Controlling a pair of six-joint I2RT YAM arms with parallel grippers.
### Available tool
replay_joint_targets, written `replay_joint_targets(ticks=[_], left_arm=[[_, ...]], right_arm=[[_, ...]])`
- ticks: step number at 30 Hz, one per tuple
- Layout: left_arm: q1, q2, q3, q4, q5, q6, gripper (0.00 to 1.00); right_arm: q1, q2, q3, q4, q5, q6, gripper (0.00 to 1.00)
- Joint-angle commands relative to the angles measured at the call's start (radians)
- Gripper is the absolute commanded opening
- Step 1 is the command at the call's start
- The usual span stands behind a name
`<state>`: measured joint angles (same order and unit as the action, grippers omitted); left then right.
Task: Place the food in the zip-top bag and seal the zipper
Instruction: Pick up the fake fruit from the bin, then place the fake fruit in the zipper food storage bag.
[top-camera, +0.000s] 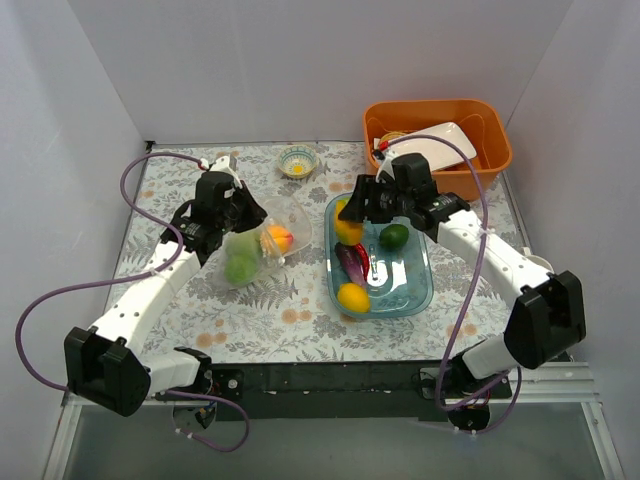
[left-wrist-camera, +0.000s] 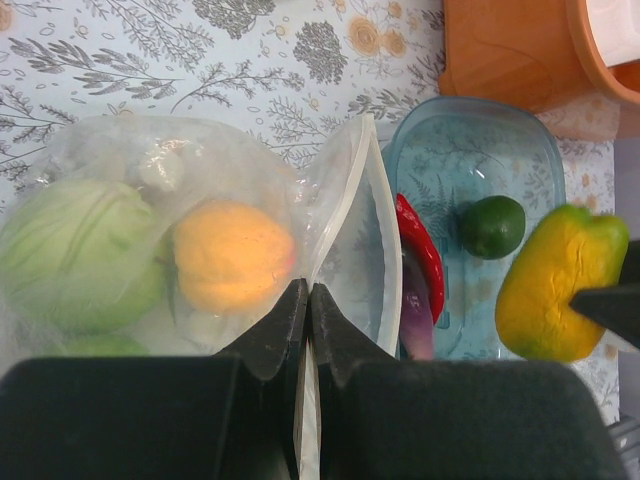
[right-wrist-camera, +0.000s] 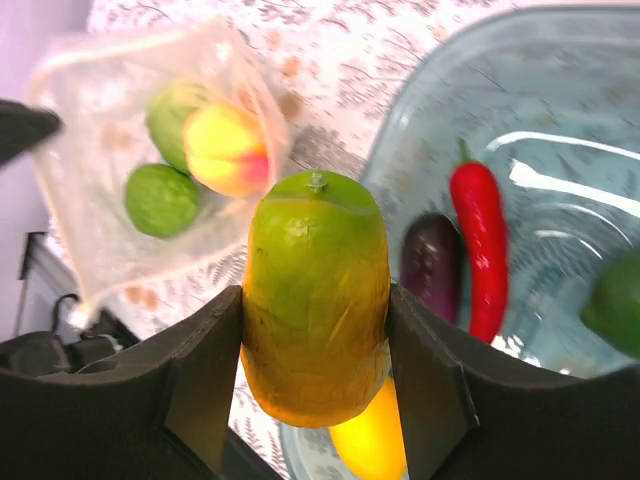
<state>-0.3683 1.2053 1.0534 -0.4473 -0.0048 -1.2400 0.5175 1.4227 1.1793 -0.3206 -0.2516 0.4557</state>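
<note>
Mango (right-wrist-camera: 315, 250), green fading to yellow-orange with a small stem nub on top, is clamped between the two fingers of the right gripper (right-wrist-camera: 314, 305). Directly beneath it the lemon (right-wrist-camera: 372, 445) shows in large part, only its top hidden by the held fruit. To this gripper's right, inside the blue-tinted tray (right-wrist-camera: 560, 60), lie the dark eggplant (right-wrist-camera: 432, 265) and the glossy red chilli (right-wrist-camera: 480, 240). A lime (right-wrist-camera: 614, 300) is cut off at the frame edge. To its left the zip-top bag (right-wrist-camera: 90, 240) is blurred.

The left gripper (left-wrist-camera: 308, 300) is pinched tight on the zipper (left-wrist-camera: 339, 195), a whitish strip that loops open beyond the fingertips. Left of these fingertips, through crinkly clear plastic, are the orange peach (left-wrist-camera: 232, 255) and the pale green cabbage (left-wrist-camera: 80, 255). A second lime (left-wrist-camera: 100, 347) is mostly hidden behind the gripper body. The bag lies on the leaf-patterned table (left-wrist-camera: 200, 60). From above, the mango overlaps the tray's far left corner.
</note>
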Motion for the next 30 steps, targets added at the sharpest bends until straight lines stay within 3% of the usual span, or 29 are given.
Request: replay_joint_targets(ticks=[1, 15, 23, 30], left_arm=[[0.003, 0.003, 0.008, -0.001, 0.075, 0.037, 0.00], [0.003, 0.002, 0.023, -0.019, 0.057, 0.037, 0.00], [0.003, 0.010, 0.037, -0.025, 0.028, 0.036, 0.00], [0.003, -0.013, 0.042, -0.013, -0.024, 0.004, 0.00]], right_arm=[[0.016, 0.096, 0.112, 0.185, -0.103, 0.116, 0.24], [0.180, 0.292, 0.223, 0.304, -0.135, 0.178, 0.24], [0.243, 0.372, 0.263, 0.273, -0.150, 0.141, 0.25], [0.251, 0.420, 0.307, 0.250, -0.244, 0.118, 0.34]])
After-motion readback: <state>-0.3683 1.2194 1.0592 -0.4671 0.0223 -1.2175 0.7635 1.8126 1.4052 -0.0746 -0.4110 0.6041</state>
